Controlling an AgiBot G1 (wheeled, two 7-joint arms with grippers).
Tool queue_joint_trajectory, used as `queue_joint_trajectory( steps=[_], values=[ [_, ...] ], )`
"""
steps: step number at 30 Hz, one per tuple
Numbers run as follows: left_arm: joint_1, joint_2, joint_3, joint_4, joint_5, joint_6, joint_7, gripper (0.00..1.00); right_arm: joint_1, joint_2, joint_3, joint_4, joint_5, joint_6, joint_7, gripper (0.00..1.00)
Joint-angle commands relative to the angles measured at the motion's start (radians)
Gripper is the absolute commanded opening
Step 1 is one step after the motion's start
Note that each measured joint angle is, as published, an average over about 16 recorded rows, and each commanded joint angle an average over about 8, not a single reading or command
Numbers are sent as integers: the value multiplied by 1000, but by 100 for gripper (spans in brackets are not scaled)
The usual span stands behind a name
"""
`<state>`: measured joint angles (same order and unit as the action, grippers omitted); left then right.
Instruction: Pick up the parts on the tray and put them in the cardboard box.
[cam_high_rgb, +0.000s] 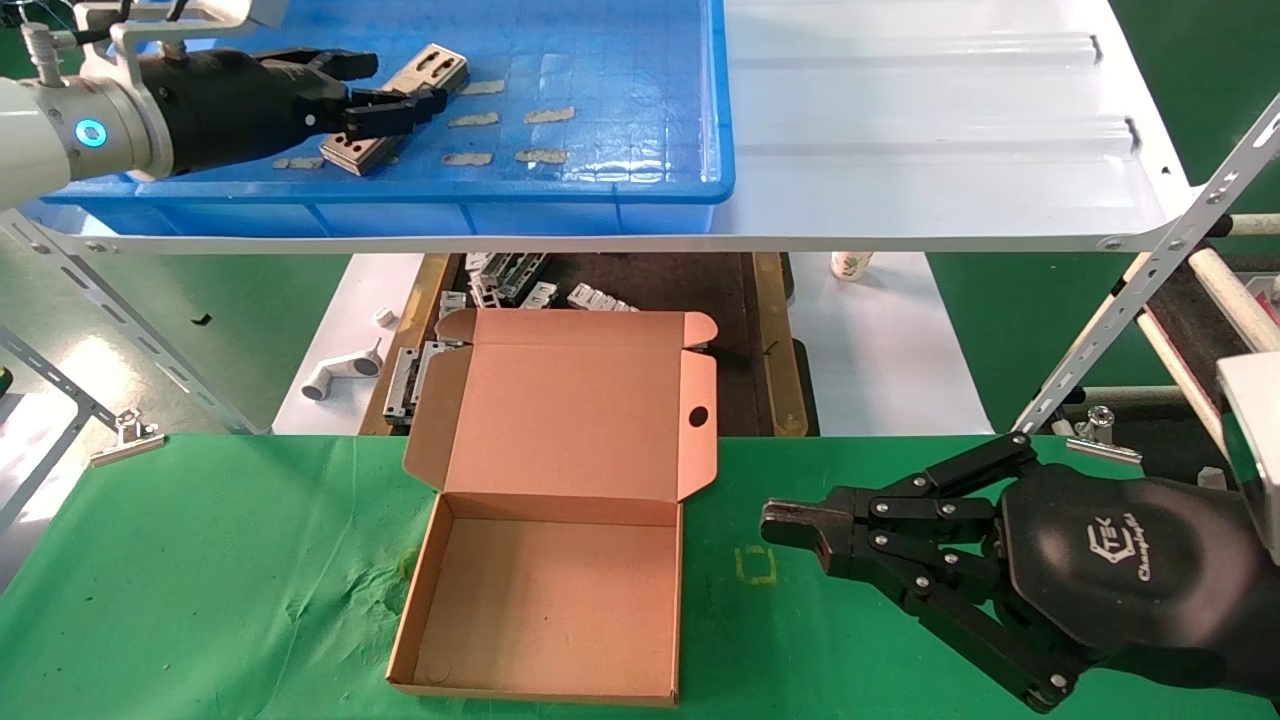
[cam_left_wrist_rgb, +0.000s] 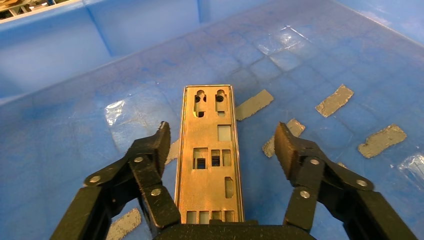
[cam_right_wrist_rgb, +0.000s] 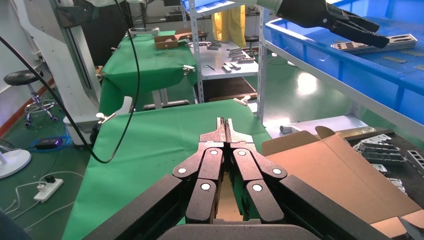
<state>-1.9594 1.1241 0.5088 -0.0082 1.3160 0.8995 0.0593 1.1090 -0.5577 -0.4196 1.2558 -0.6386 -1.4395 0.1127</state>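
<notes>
Lying flat in the tray, one part between the left gripper's spread fingers; cardboard box empty.

The part is thin silvery metal with a brushed sheen. The tray is glossy blue plastic, its gridded floor dotted with matt tan tape scraps. The cardboard box is matt brown corrugated board. Creased green cloth covers the worktop.

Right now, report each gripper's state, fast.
Left gripper: open, jaws either side of the part in the tray, not gripping.
Right gripper: closed, empty, over the green cloth beside the cardboard box.
</notes>
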Motion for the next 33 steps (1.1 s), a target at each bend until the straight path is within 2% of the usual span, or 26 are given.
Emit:
queue_joint_trajectory(
  steps=[1,3,5,33],
  values=[
    [1,2,0,3,0,-4,2,28,0,0,0,0,0,0,0,0],
    [3,4,-2,5,-2,-8,1,6,0,0,0,0,0,0,0,0],
    [4,5,-3,7,-4,-12,0,0,0,0,0,0,0,0,0,0],
    [7,8,0,5,-1,-22,17,0,0,0,0,0,0,0,0,0]
  ],
)
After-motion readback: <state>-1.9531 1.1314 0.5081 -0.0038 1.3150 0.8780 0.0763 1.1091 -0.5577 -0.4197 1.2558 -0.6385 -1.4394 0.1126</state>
